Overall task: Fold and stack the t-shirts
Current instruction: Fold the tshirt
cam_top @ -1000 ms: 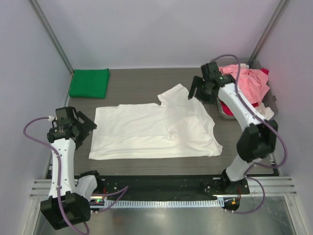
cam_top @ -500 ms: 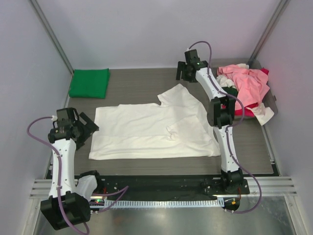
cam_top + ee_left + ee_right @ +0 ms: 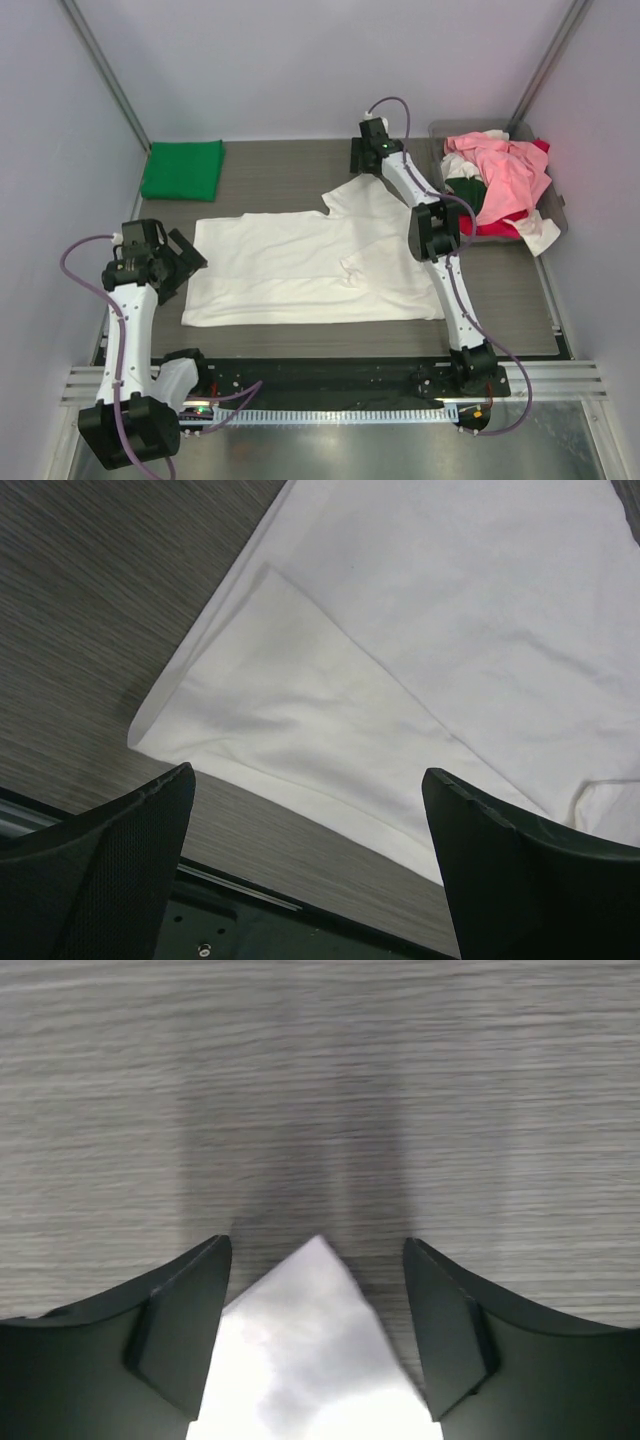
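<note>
White tee (image 3: 300, 265) is spread flat in the middle of the surface (image 3: 280, 185), one sleeve (image 3: 365, 195) sticking out toward the far side. No print showing, so prob face down. It's thin and floppy and weighs nothing, so it'll drape and drag rather than hold shape. Imo pinch it at corners/hem where the stitched edge gives more to bite, and lift low so the rest doesn't slide.

Green tee (image 3: 182, 170) is already folded in the far left corner, well apart. Other tees (image 3: 500, 175) (pink, red, white, dark) are heaped in the tray (image 3: 470, 127) on the right.

Right arm (image 3: 430, 225) reaches to the far sleeve. Its jaws are spread wide w/ the sleeve tip (image 3: 305, 1330) poking in between, gripping nothing. Can't tell from that cam if they touch cloth. Left arm (image 3: 130, 300) sits just beside the hem, jaws also wide apart and empty, hem corner (image 3: 150, 730) below them.
</note>
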